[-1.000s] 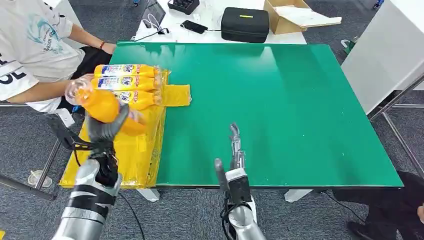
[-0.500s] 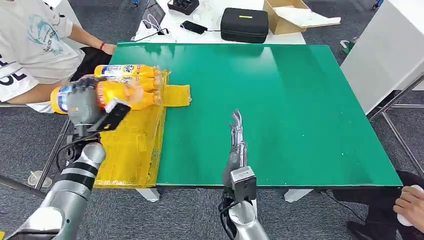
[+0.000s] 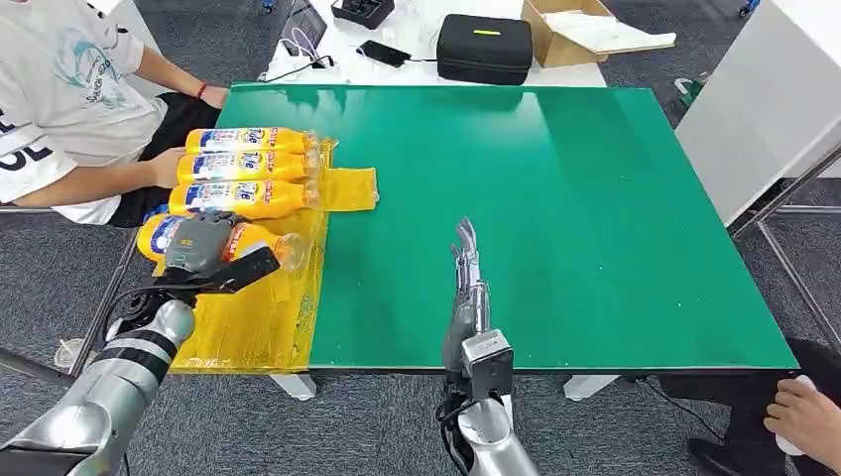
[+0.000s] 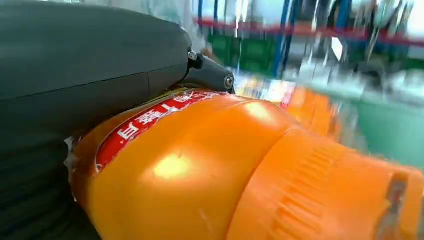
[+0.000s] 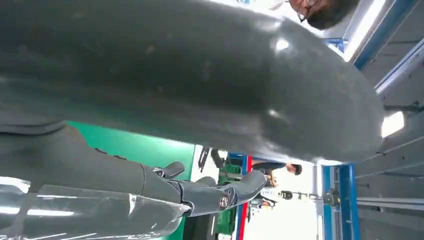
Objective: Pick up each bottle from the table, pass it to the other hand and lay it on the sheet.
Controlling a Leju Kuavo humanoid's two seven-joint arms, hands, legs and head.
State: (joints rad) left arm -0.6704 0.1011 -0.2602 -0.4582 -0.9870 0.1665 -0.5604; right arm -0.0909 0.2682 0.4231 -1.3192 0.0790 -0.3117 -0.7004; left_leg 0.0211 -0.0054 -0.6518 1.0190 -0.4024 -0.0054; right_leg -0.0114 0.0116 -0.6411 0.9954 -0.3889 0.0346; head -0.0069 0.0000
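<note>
While the left hand [image 3: 203, 248] grips the orange bottle [image 3: 220, 241] low over the yellow sheet [image 3: 248, 317] beside three laid bottles [image 3: 246, 167], the placing step looks nearly finished, calling for release; the right hand [image 3: 466, 273] is empty, fingers extended.

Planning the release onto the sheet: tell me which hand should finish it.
Left. The left hand already grips the orange plastic bottle low over the yellow plastic sheet, beside three laid bottles. The right hand hovers empty over the green table.
</note>
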